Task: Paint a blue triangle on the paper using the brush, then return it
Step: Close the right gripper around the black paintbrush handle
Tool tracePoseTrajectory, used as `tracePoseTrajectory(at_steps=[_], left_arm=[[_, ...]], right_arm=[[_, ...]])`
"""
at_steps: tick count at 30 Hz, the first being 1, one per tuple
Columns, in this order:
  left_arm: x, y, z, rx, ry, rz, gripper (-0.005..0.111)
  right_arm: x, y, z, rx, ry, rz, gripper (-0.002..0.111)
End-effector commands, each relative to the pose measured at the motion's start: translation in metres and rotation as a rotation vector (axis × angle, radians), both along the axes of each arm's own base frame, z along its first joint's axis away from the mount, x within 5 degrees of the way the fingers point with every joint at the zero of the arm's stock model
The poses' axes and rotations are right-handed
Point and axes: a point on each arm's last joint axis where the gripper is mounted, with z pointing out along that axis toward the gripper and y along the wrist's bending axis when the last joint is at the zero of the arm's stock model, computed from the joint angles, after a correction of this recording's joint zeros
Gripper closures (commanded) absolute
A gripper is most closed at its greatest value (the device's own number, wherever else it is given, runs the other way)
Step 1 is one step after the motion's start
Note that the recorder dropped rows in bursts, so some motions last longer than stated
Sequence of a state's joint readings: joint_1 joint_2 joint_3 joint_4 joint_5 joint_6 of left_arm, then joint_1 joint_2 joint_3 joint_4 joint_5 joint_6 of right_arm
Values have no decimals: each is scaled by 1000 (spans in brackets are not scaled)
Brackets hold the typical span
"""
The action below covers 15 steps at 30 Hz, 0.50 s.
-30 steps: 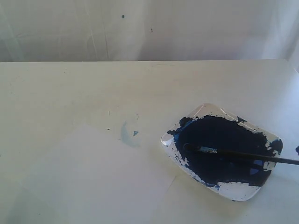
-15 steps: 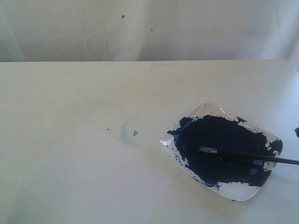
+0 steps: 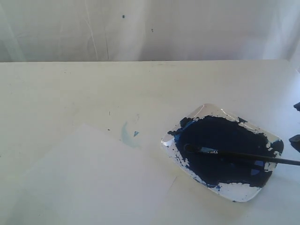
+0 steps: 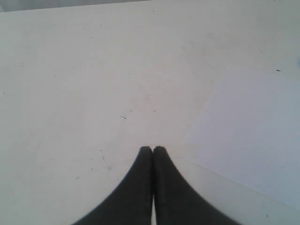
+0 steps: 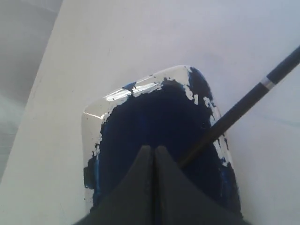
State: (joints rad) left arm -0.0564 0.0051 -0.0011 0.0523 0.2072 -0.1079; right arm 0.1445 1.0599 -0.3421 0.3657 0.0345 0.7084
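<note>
In the exterior view the brush (image 3: 243, 155) lies across a white tray (image 3: 234, 194) that sits at about 4 o'clock from the middle of the table (image 3: 70, 89). Its dark tip points toward 9 o'clock and rests in the navy paint pool (image 3: 220, 136), and its black handle runs out toward 3 o'clock, past the tray's rim to the frame's edge. The paper (image 3: 93, 178) lies flat at about 7 o'clock, close to the tray, with a pale-blue smudge (image 3: 126, 133) just beside the middle of its far-right edge, at about 1 o'clock from the sheet's middle. The right gripper (image 5: 153, 149) hangs to the right of the tray with its 2 fingers pressed together and nothing between them; the brush handle passes just beside them, and whether it touches cannot be told. The left gripper (image 4: 152, 149) is likewise closed tight and empty, above bare table near the paper's edge.
</note>
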Motion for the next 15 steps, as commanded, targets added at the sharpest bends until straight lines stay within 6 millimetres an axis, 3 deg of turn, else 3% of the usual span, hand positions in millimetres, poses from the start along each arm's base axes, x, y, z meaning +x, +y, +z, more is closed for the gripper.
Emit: tracePoseTrajectory(at_steps=[1, 9, 15], left_arm=[[0, 0, 0, 5, -3, -6, 107], [0, 0, 0, 5, -3, -6, 107], [0, 0, 0, 5, -3, -6, 107]], right_arm=[[9, 0, -8, 121, 31, -121, 108], [19, 0, -26, 151, 97, -184, 77], [20, 0, -31, 204, 129, -246, 73]])
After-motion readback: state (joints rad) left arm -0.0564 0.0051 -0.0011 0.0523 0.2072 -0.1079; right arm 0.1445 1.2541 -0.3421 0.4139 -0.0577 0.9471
